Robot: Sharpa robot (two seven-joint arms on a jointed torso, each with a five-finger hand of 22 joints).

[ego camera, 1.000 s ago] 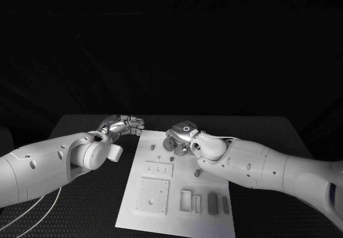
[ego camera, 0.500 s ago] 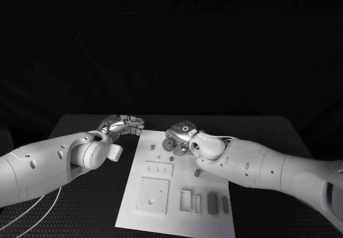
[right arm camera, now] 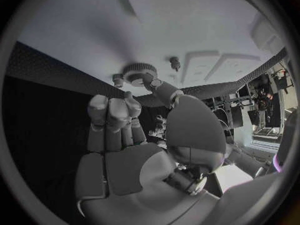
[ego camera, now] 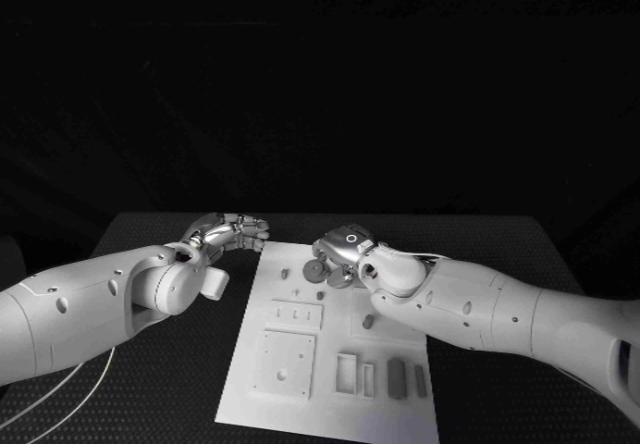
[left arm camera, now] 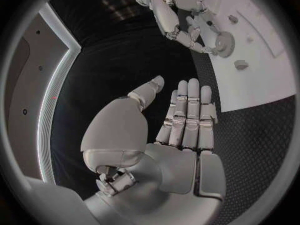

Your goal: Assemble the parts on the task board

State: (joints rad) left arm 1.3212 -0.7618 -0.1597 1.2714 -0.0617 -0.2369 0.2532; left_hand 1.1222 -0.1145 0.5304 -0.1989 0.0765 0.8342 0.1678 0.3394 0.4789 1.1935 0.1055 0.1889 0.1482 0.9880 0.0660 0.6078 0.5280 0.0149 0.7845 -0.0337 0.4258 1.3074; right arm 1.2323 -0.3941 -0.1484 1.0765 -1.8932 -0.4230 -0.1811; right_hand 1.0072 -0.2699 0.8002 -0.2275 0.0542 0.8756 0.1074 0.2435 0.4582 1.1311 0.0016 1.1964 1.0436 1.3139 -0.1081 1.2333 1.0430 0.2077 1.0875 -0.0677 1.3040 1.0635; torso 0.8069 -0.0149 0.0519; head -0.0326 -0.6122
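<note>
No readable writing or labels anywhere. Task board (ego camera: pixel 274 407) is a long white plate, long axis running away from the robot, slightly tilted, on the black table (ego camera: pixel 160 398).

Right hand (ego camera: pixel 340 254) is over the far end of the board. Its thumb touches a round toothed gear (ego camera: pixel 316 270) lying flat on the board; in the right wrist view the gear (right arm camera: pixel 139 74) sits at the thumb tip, with the other fingers (right arm camera: pixel 112 110) curled in beside it, off the gear. Can't tell whether the gear is actually pinched or just touched. Two small pegs (right arm camera: pixel 174 62) stand just beside the gear.

Left hand (ego camera: pixel 227 233) is just off the board's far left corner, over the table, holding nothing; in the left wrist view its fingers (left arm camera: pixel 187 110) are straight and side by side, thumb apart.

Near end of the board: a white open tray (ego camera: pixel 347 375), contents can't be made out, and next to it two dark oblong parts (ego camera: pixel 396 377), long axes along the board. A small dark part (ego camera: pixel 367 323) lies mid-board. Square recessed plates (ego camera: pixel 287 365) are on the left half.
</note>
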